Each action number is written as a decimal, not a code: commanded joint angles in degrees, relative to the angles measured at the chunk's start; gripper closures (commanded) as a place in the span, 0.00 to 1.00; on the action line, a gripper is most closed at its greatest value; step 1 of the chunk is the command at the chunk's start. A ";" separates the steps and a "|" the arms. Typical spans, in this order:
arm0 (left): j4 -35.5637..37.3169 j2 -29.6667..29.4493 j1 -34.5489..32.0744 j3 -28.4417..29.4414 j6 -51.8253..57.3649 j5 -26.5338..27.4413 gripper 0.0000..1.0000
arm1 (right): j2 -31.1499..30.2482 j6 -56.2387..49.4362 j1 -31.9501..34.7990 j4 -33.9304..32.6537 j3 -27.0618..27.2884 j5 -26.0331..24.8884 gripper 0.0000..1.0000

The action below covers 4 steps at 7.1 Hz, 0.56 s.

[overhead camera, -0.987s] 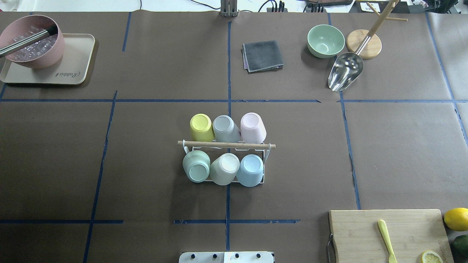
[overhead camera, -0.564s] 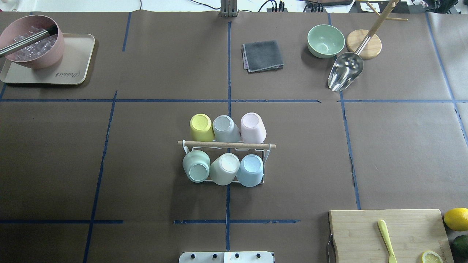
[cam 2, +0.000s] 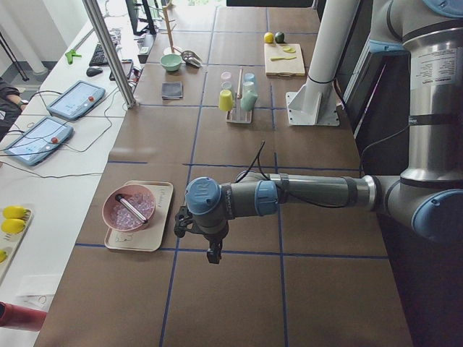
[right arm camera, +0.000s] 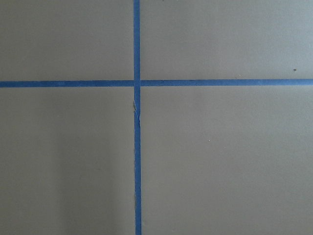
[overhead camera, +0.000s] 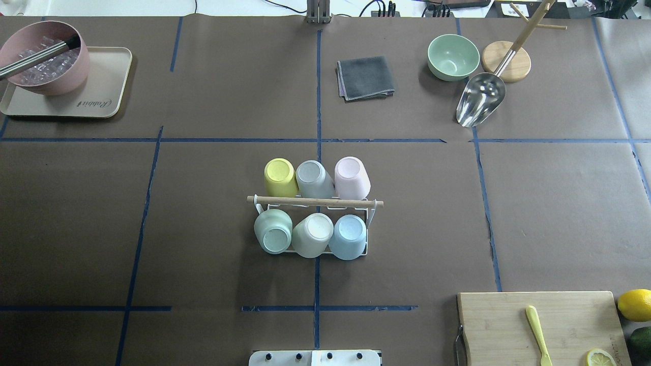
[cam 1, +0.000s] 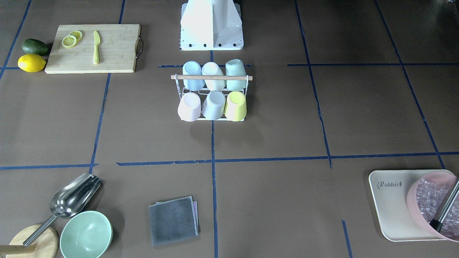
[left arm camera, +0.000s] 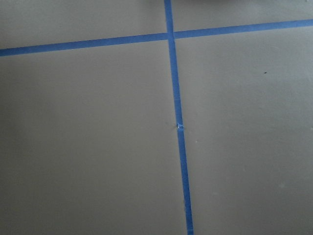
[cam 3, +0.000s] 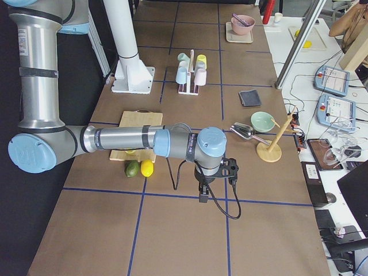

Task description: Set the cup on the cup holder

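left end of the counter point(overhead camera: 203, 229): left fingers point(cam 2: 214, 253) hanging downward over brown paper crossed by blue tape point(left arm camera: 176, 122), nearer that end than the beige tray point(overhead camera: 101, 96); wide open; on the tray, a pink bowl point(overhead camera: 51, 87) of ice with a metal handle point(overhead camera: 30, 60) leaning out over its rim; mid-counter, the cup holder point(overhead camera: 315, 202) standing upright, wooden rod across the top, all six prongs filled with upturned cups; far row, left to right: yellow cup point(overhead camera: 280, 177), grey-blue cup point(overhead camera: 314, 179), pink cup point(overhead camera: 352, 178); near row: green cup point(overhead camera: 273, 231), pale cup point(overhead camera: 312, 235), light blue cup point(overhead camera: 348, 237); neighbours in each row touching or almost so; farther back and slightly right, a folded grey cloth point(overhead camera: 365, 77); right of that, a green bowl point(overhead camera: 452, 57), then a steel scoop point(overhead camera: 480, 99) just beside it, its handle passing over a round wooden stand point(overhead camera: 506, 61); near right corner: cutting board point(overhead camera: 574, 320) carrying a yellow knife point(overhead camera: 538, 333) and a lemon slice point(overhead camera: 600, 357); lemon point(overhead camera: 634, 304) and avocado point(overhead camera: 642, 338) just off the board's right edge; beyond those, right fingers point(cam 3: 204, 194) pointing down over another tape crossing, well apart from the cups; again wide open
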 commanded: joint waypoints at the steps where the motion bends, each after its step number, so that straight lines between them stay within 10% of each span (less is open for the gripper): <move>1: 1.17 -0.18 -0.41 -0.05 0.03 0.06 0.00 | 0.38 0.00 -0.03 0.07 0.12 0.00 0.00; 4: 1.26 0.26 -0.41 -0.05 0.03 -0.03 0.00 | 0.47 0.09 -0.03 -0.02 0.21 0.09 0.00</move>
